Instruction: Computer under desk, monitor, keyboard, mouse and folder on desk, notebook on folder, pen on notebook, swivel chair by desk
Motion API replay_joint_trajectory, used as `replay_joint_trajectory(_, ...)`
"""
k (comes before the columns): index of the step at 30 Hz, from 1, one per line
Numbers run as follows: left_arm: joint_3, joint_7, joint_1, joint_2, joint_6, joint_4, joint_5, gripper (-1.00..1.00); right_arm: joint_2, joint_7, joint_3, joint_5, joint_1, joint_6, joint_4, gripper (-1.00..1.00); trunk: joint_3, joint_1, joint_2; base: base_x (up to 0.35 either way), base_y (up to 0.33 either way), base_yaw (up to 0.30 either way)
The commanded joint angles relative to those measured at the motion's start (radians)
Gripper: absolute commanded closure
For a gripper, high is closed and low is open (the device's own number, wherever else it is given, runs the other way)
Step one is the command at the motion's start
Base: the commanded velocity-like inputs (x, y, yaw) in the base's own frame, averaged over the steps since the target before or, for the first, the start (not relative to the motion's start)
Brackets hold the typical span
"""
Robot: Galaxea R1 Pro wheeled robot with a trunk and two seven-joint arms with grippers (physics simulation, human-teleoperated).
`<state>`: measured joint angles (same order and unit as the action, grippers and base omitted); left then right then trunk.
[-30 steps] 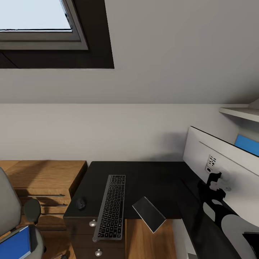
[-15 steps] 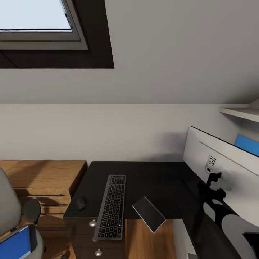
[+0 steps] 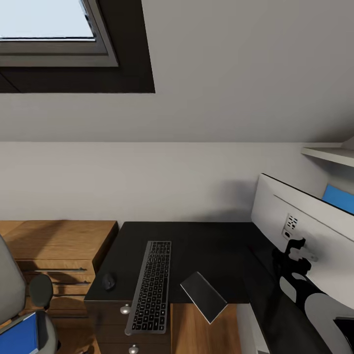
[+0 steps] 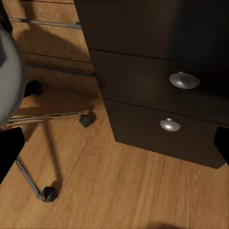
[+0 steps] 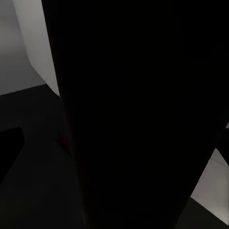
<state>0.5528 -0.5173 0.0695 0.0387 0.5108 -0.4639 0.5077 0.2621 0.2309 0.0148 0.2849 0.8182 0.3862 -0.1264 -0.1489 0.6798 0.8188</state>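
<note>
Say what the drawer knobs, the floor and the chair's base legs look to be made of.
Drawer knobs: brushed silver metal, by their soft highlights. Floor: warm wood boards or laminate, with visible grain and seams. Swivel chair legs: likely chromed metal, thin and shiny, ending in black castors, probably plastic.

desk (image 3: 206, 241): black top, drawers with round silver knobs at left front | keyboard (image 3: 151, 286): on top, overhanging front edge | mouse (image 3: 108, 281): just left of keyboard, near left edge | notebook (image 3: 204, 296): right of keyboard, corner past front edge | monitor (image 3: 305, 226): along right wing, white back showing
</note>
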Motion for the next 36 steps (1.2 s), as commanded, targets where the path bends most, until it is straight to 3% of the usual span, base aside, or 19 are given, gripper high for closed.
replay_joint_trajectory(1, 0.009, -0.007, 0.001, 0.001, 0.003, -0.001, 0.007, -1.00, 0.000, 0.001, 0.002, 0.005, 0.001, 0.003, 0.001, -1.00, -0.002, 0.000, 0.001, 0.003, 0.000, 0.000)
replay_joint_trajectory(7, 0.009, -0.007, 0.001, 0.001, 0.003, -0.001, 0.008, -1.00, 0.000, 0.001, 0.002, 0.005, 0.001, 0.003, 0.001, -1.00, -0.002, 0.000, 0.001, 0.001, 0.000, 0.000)
replay_joint_trajectory(8, 0.009, -0.007, 0.001, 0.001, 0.003, -0.001, 0.008, -1.00, 0.000, 0.001, 0.002, 0.005, 0.001, 0.003, 0.001, 1.00, -0.002, 0.000, 0.001, 0.000, 0.000, 0.000)
replay_joint_trajectory(36, 0.008, -0.007, 0.001, 0.001, 0.003, -0.001, 0.008, -1.00, 0.000, 0.002, 0.002, 0.011, 0.001, 0.003, -0.001, 1.00, -0.002, 0.000, 0.001, 0.000, 0.000, 0.000)
